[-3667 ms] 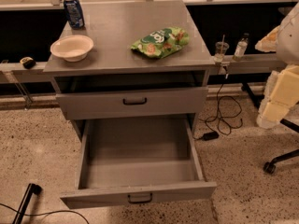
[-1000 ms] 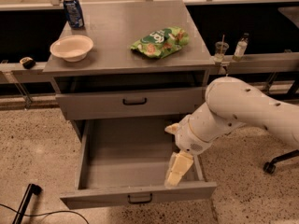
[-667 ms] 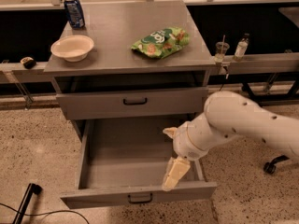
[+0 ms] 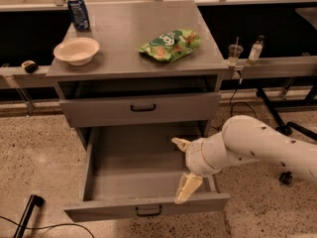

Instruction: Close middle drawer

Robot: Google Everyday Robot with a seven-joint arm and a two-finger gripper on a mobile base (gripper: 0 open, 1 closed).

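The middle drawer is pulled far out, a wide grey drawer with a plain grey inside, a low front panel and a small black handle. My gripper is at the end of a white arm that reaches in from the right. It hangs over the drawer's right inner side, just behind the front panel. Its cream fingers are spread apart and hold nothing. Above it, the taller-fronted drawer is closed. The lowest drawer is hidden under the open one.
On the cabinet top stand a blue can, a white bowl and a green chip bag. A cup and bottle sit on the right ledge. A black pole and cable lie at the lower left.
The arm swung in from the right edge over the open drawer. In the last second the gripper edged slightly left and down toward the front panel. The drawer has not moved.
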